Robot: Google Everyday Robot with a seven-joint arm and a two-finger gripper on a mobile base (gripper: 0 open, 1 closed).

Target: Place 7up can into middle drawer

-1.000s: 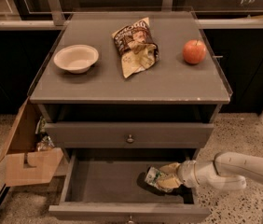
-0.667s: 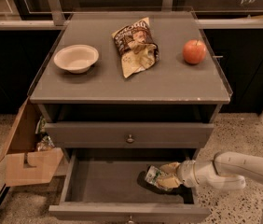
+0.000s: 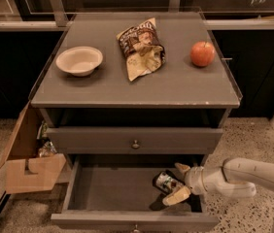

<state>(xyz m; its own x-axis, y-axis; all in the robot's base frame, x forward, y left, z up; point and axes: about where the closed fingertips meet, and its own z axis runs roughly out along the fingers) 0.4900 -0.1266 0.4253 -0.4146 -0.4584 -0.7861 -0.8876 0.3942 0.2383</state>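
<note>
The 7up can (image 3: 163,181), silver with a green and white label, lies tilted in the right part of the open middle drawer (image 3: 109,188), just above or on its flat grey floor. My gripper (image 3: 173,183) reaches into the drawer from the right on a white arm. Its two tan fingers sit above and below the can's right end and are wide open. The can's shadow falls on the drawer floor below it.
A closed drawer front with a knob (image 3: 135,141) is above the open drawer. On the cabinet top are a white bowl (image 3: 79,60), a brown and tan snack bag (image 3: 141,48) and a red apple (image 3: 202,54). A cardboard box (image 3: 29,165) stands at the left.
</note>
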